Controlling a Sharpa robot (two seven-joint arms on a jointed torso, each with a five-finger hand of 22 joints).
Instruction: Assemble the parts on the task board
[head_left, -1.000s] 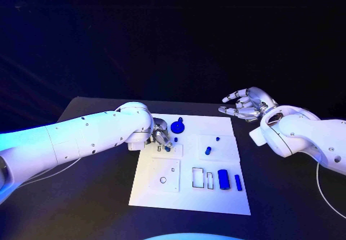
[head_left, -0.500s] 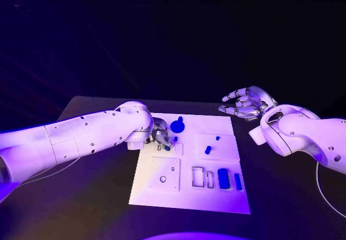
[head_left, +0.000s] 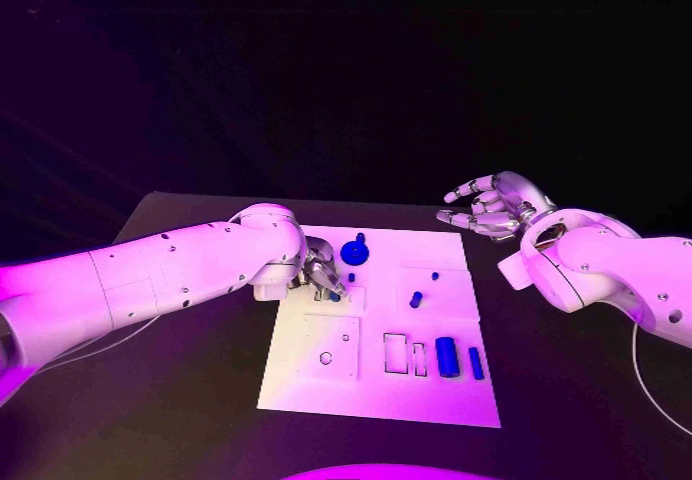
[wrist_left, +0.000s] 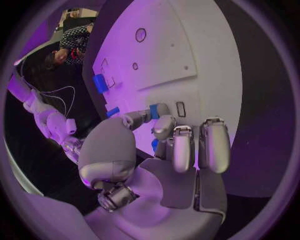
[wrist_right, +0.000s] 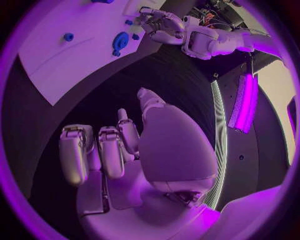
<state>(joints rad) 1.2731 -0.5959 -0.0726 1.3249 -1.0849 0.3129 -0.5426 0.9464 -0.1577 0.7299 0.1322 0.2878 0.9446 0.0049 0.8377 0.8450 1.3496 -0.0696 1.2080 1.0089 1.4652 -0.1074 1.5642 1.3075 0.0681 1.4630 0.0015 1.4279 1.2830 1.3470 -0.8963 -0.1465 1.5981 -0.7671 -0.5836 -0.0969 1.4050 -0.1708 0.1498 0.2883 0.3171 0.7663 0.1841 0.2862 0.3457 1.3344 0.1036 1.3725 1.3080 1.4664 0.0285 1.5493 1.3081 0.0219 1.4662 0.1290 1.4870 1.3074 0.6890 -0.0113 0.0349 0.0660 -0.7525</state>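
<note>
The white rectangular task board (head_left: 378, 395) lay in the middle of the black table (head_left: 188, 400). The left hand (head_left: 320, 274) was down over the board's near-left upper area, its fingers (wrist_left: 164, 125) curled around a small blue peg-like part (wrist_left: 154, 111), pinching it just above the white surface. The right hand (head_left: 493, 207) hovered above the table beyond the board's far right corner, fingers spread and holding nothing.

A round blue knob-shaped part (head_left: 355, 252) sat near the board's far edge, just beside the left hand. A small blue stub (head_left: 415, 298) stood on the right-hand square panel, and two upright blue bars (head_left: 447, 358) lay side by side near the board's right edge. No writing or labels could be read on the board.
</note>
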